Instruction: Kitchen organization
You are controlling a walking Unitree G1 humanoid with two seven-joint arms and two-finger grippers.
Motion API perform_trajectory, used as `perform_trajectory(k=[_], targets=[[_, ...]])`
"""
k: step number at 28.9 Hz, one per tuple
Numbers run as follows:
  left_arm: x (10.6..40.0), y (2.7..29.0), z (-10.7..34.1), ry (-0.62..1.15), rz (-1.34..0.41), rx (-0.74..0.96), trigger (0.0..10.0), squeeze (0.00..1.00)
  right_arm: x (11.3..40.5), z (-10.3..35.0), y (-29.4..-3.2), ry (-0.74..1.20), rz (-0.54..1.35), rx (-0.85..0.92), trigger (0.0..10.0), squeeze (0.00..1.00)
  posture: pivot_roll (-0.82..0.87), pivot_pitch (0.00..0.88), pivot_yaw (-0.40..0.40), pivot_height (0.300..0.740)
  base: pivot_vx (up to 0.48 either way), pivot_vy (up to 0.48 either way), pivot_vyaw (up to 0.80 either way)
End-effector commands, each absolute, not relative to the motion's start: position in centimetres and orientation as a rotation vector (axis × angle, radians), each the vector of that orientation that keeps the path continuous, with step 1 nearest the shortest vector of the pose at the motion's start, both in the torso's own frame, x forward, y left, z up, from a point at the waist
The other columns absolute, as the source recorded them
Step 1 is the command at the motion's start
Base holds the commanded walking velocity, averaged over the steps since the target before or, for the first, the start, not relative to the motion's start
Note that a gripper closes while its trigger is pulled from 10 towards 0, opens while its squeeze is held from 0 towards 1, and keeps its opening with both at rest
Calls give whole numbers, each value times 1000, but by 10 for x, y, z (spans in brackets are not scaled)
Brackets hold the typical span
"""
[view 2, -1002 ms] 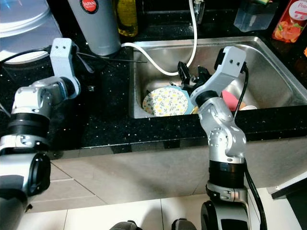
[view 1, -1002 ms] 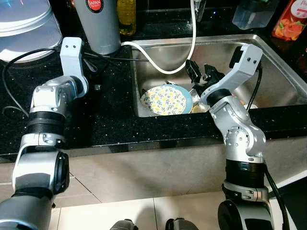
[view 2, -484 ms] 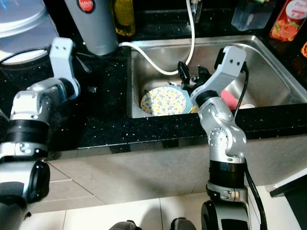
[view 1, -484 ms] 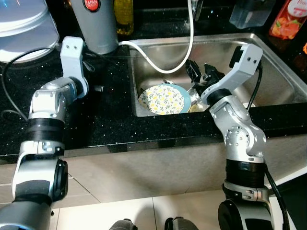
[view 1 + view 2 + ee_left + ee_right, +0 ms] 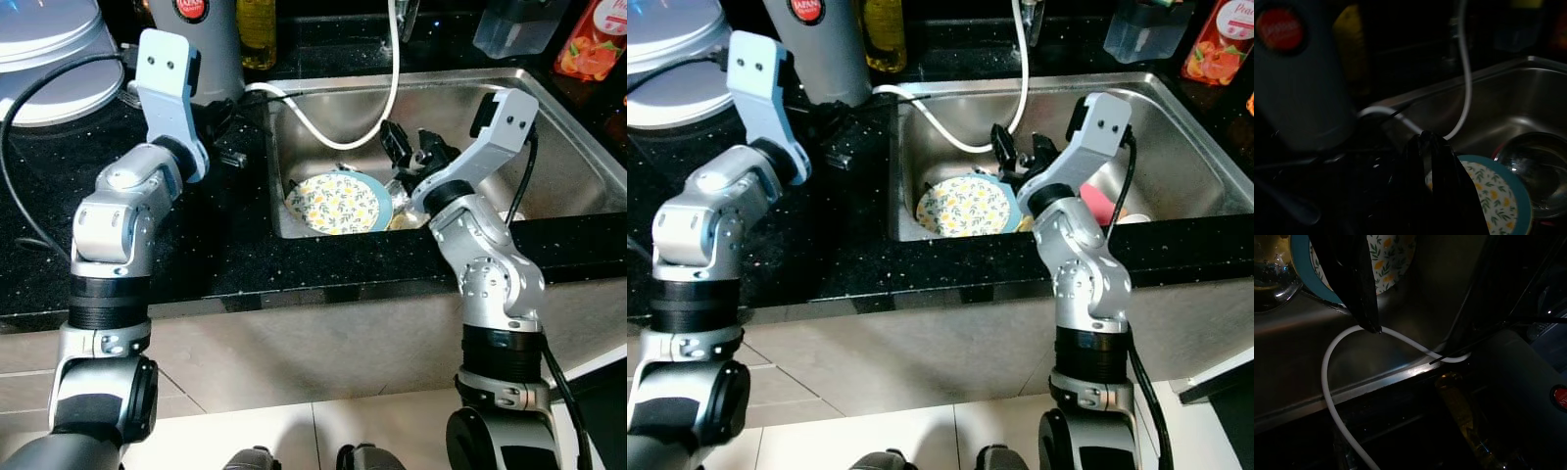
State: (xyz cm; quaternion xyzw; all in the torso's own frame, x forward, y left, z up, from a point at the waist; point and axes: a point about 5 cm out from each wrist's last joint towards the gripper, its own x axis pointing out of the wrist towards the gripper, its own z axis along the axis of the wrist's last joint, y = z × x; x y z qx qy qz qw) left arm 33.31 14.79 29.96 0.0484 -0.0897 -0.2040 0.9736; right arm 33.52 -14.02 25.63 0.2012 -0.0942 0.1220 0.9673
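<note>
Change: left hand (image 5: 233,155) raised, swung sinkward.
Left hand: fingers together, empty.
Right hand (image 5: 411,149): apart, above plate (image 5: 340,204).
Risk: snagging white hose (image 5: 323,130); chipping plate.

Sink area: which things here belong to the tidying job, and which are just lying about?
Job:
- floral plate in the sink
- glass bowl beside the plate
- right gripper above them
- left gripper at the sink's edge

Lying about:
- white hose
- grey canister
- yellow bottle
</note>
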Motion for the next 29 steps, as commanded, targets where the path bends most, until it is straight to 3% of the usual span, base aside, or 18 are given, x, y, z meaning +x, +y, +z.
perform_trajectory(k=[1,8,10,13,14,22,23,29], targets=[[322,132,302,-230,-509,123,10000,0,336,257,-142,-194,246,407,10000,0,123,125,4,740,0,0,0],[323,117,287,-94,-625,112,10000,0,338,256,-139,-191,253,408,10000,0,126,121,-4,740,0,0,0],[339,116,275,50,-592,-32,10000,0,338,257,-137,-194,260,408,10000,0,122,118,2,740,0,0,0],[346,115,266,111,-577,-68,10000,39,338,258,-136,-197,261,407,10000,0,116,117,7,740,0,0,0],[348,116,263,123,-573,-60,10000,1000,337,258,-137,-198,257,406,10000,0,111,117,10,740,0,0,0],[350,119,269,66,-564,-45,10000,1000,335,257,-142,-201,240,403,10000,0,103,116,15,740,0,0,0],[352,125,277,22,-542,-32,10000,0,335,257,-142,-202,240,403,10000,0,108,115,11,740,0,0,0],[372,165,292,-33,-323,20,10000,0,336,259,-138,-208,258,407,10000,0,116,116,6,740,0,0,0]])
